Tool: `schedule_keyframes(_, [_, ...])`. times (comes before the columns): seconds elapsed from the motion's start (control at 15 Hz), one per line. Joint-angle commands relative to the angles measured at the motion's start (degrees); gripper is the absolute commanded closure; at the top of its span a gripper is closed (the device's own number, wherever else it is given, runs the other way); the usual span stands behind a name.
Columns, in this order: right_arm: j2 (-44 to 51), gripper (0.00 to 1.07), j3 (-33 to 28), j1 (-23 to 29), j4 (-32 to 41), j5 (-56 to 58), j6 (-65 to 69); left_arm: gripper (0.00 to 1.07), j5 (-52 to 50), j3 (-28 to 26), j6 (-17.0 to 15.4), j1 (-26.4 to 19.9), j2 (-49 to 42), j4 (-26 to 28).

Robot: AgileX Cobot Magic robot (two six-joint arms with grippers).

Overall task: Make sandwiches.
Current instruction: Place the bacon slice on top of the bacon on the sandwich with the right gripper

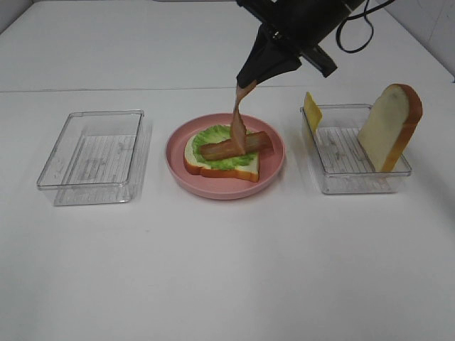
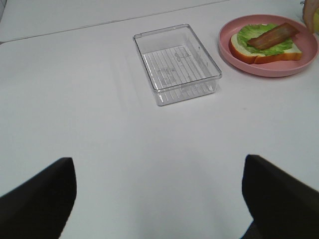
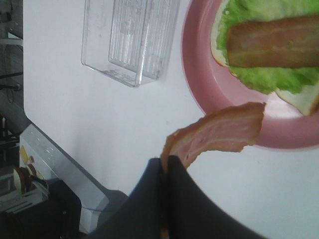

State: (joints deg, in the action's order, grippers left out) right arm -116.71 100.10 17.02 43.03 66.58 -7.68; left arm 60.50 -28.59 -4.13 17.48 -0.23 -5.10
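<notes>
One bacon strip [image 1: 217, 150] already lies on the lettuce [image 1: 213, 135] and the bottom bread slice [image 1: 227, 170], on the pink plate [image 1: 173, 153] in the middle. The right gripper [image 1: 247, 78] pinches a second bacon strip [image 1: 239, 117] that dangles over the plate. The cheese [image 1: 312, 111] and the other bread slice [image 1: 389, 128] wait in the right tray [image 1: 355, 186]. The left gripper [image 2: 157, 164] is spread wide over the table and holds nothing.

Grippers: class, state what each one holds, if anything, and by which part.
The right gripper pinches a bacon strip by its top end; the left gripper is open and empty.
</notes>
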Motion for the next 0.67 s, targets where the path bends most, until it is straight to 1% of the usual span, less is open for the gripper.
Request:
schedule_keyframes(0.07, [-2.2, 1.07, 0.1, 1.2, 4.8, -6.0, -2.2, 0.21, -0.5, 0.1, -0.2, 0.0, 0.1, -0.1])
schedule_keyframes(0.2, [-4.7, 1.07, 0.2, 1.7, 11.1, -10.0, -5.5, 0.21, -0.5, 0.1, -0.1, 0.0, 0.1, -0.1])
schedule_keyframes(0.27, [-7.3, 1.07, 0.2, 1.7, 19.8, -11.5, -10.0, 0.21, -0.5, 0.1, -0.1, 0.0, 0.1, -0.1])
schedule_keyframes(0.33, [-8.8, 1.07, 0.2, 1.7, 23.3, -11.6, -12.3, 0.21, -0.5, 0.1, -0.1, 0.0, 0.1, -0.1])
schedule_keyframes(0.53, [-12.6, 1.07, 0.2, 1.7, 27.7, -12.5, -14.4, 0.21, -0.5, 0.1, -0.1, 0.0, 0.1, -0.1])
schedule_keyframes(0.6, [-13.2, 1.07, 0.2, 1.7, 27.1, -12.6, -14.4, 0.21, -0.5, 0.1, -0.1, 0.0, 0.1, -0.1])
schedule_keyframes(0.67, [-13.4, 1.07, 0.2, 1.7, 24.8, -13.1, -14.2, 0.21, -0.5, 0.1, -0.1, 0.0, 0.1, -0.1])
